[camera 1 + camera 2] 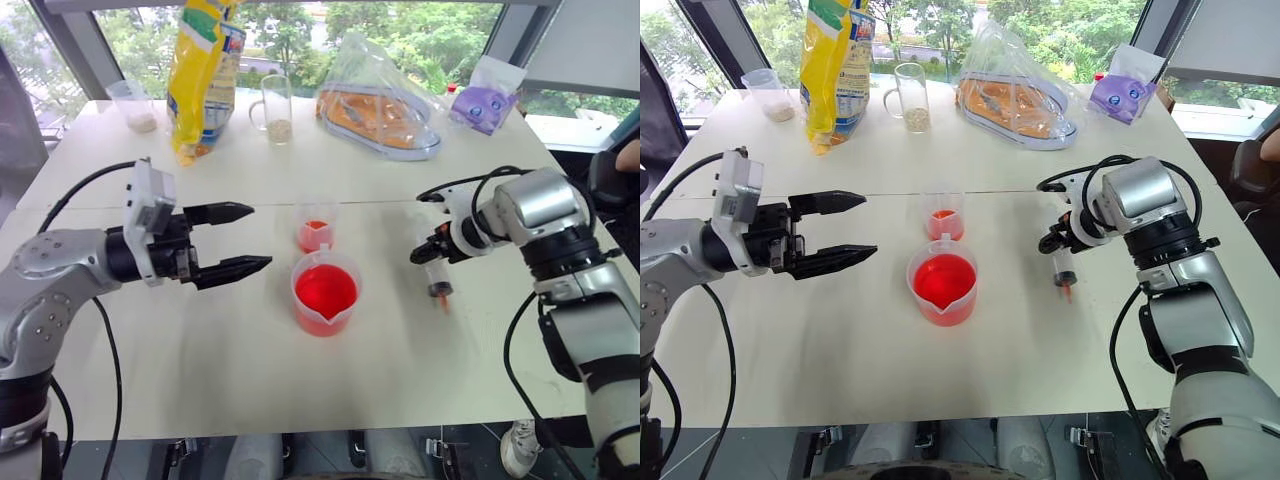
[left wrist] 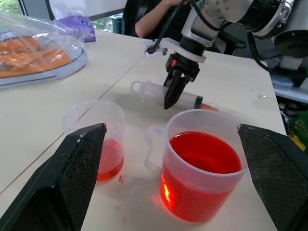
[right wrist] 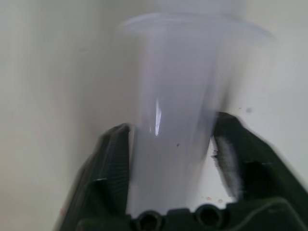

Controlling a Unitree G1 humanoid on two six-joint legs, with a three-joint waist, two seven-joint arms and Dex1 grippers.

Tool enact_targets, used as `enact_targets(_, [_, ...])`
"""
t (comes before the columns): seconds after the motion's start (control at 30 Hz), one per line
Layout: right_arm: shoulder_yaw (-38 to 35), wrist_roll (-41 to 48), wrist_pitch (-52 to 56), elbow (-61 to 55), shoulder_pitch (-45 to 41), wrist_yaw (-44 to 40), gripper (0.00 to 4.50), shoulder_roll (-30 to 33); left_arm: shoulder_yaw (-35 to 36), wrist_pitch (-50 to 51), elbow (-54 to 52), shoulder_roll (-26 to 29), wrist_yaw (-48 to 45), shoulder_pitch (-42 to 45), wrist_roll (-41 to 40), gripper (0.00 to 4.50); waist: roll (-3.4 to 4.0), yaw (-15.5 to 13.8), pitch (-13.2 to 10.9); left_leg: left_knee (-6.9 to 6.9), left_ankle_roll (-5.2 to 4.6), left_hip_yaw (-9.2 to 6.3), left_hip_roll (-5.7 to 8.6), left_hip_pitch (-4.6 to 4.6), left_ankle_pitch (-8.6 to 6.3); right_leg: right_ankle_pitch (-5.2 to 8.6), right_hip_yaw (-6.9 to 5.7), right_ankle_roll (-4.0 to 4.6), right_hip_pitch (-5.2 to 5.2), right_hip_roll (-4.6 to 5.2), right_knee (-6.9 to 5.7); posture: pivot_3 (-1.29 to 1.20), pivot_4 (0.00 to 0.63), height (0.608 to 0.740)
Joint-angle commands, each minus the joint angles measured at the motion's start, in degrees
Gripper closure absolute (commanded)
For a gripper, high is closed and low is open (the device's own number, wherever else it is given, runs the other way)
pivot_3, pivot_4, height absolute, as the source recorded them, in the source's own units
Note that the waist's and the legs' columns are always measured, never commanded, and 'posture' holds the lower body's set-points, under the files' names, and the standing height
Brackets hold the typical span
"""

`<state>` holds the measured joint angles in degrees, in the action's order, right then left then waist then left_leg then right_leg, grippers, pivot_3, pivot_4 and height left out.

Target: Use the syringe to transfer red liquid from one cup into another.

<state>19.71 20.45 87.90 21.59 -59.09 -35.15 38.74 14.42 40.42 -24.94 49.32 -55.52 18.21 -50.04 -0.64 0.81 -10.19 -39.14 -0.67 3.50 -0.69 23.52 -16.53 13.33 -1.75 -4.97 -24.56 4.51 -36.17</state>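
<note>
You are at the pick-up step: your right gripper (image 2: 174,98) pinches the syringe (image 2: 166,94) lying on the desk (image 1: 200,360), right of the beaker (image 1: 325,293) (red liquid (image 1: 325,291) inside). Next, lift it and bring the tip over the beaker. The left gripper (image 1: 238,240) hovers spread; the small cup (image 1: 316,228) stands just behind the beaker, so room is tight.

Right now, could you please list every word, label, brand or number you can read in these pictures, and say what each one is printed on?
None can be read.
Yellow bag at the far edge of the table: blue and white printing, too blurred to read.
Purple packet: a printed pattern, no readable text.
Beaker of red liquid: no legible graduation marks.
Syringe: no legible scale.
Small cup: unmarked as far as shown.
</note>
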Motion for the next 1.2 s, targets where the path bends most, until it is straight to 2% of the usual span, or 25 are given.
enact_targets(0.03, [-0.83,-0.52,0.16,-0.96,1.35,0.68,3.05,-0.87,1.95,-1.13,-0.76,0.34,-0.03,0.64,-0.61,0.0,-0.05,0.01,0.03,0.0,0.0,0.0,0.0,-0.01,0.0,0.0,0.0,0.0,0.02,0.0,0.0,0.0,0.15,0.74])
enact_targets(0.2, [-5.17,0.98,0.95,-6.01,0.4,0.48,3.05,-0.12,2.05,-1.19,-0.07,0.79,-0.71,1.14,-0.53,0.0,-0.04,0.0,0.02,0.0,0.01,0.0,0.0,-0.04,0.01,0.0,0.0,0.0,0.04,0.0,0.0,0.0,0.15,0.74])
enact_targets(0.33, [-14.93,7.49,-5.8,-19.92,0.64,-5.6,3.05,2.44,2.11,-0.75,1.31,1.06,-1.51,3.1,-1.09,0.0,0.08,-0.06,-0.05,0.01,0.01,0.0,-0.01,0.01,0.0,-0.01,0.0,-0.02,-0.04,-0.01,-0.02,0.0,0.15,0.74])
enact_targets(0.4, [-20.57,9.97,-13.82,-27.07,3.49,-8.1,3.05,2.35,1.88,-0.49,2.48,0.81,-1.91,4.83,-1.58,0.0,0.07,-0.1,-0.04,0.04,0.0,-0.06,-0.02,0.02,0.0,-0.01,-0.04,-0.03,-0.03,-0.03,-0.02,0.0,0.15,0.74])
enact_targets(0.47, [-26.31,11.87,-24.1,-33.39,6.47,-10.28,3.05,0.95,1.43,-0.17,3.96,0.62,-2.47,7.03,-2.01,0.0,0.02,-0.29,-0.01,0.06,0.0,-0.12,-0.01,0.02,0.0,0.0,-0.08,-0.04,0.01,-0.04,0.02,0.0,0.15,0.74])
enact_targets(0.53, [-30.98,15.45,-29.74,-37.65,8.32,-12.51,3.05,-0.77,0.82,0.03,5.56,0.49,-3.2,9.34,-2.09,0.0,0.01,-0.3,-0.01,0.06,0.0,-0.18,0.0,0.03,0.0,-0.03,-0.12,-0.09,0.07,-0.05,0.05,0.0,0.15,0.74])
enact_targets(0.67, [-33.99,23.21,-31.79,-43.14,10.67,-13.48,3.05,-4.62,-1.1,0.52,8.7,-0.03,-4.83,14.27,-1.89,0.0,-0.02,-0.15,0.0,0.01,0.01,-0.13,0.02,0.01,0.0,-0.08,-0.08,-0.18,0.07,-0.01,0.04,0.0,0.15,0.74])
enact_targets(0.73, [-35.44,27.64,-32.79,-44.98,12.18,-11.1,3.05,-9.03,-1.99,1.14,9.9,-0.46,-5.32,16.62,-2.21,0.0,-0.02,-0.02,0.0,0.01,0.02,-0.15,0.0,-0.04,0.01,-0.08,-0.09,-0.18,0.11,-0.03,0.01,0.0,0.15,0.74])
enact_targets(0.87, [-33.74,31.99,-34.5,-46.55,16.06,-10.72,3.05,-13.51,-3.45,2.65,11.72,-1.0,-6.44,20.61,-2.76,0.0,-0.01,-0.03,0.0,0.01,0.06,-0.14,-0.03,-0.06,0.04,-0.09,-0.08,-0.17,0.11,-0.06,-0.04,0.0,0.15,0.74])
enact_targets(1.2, [-17.15,14.56,-58.47,-41.62,28.65,-17.37,3.05,-16.69,-4.89,7.43,13.36,-2.4,-6.71,27.17,-4.68,0.0,-0.01,-0.06,0.0,0.01,0.06,-0.16,0.01,-0.06,0.04,-0.08,-0.07,-0.17,0.11,-0.06,-0.03,0.0,0.15,0.74])
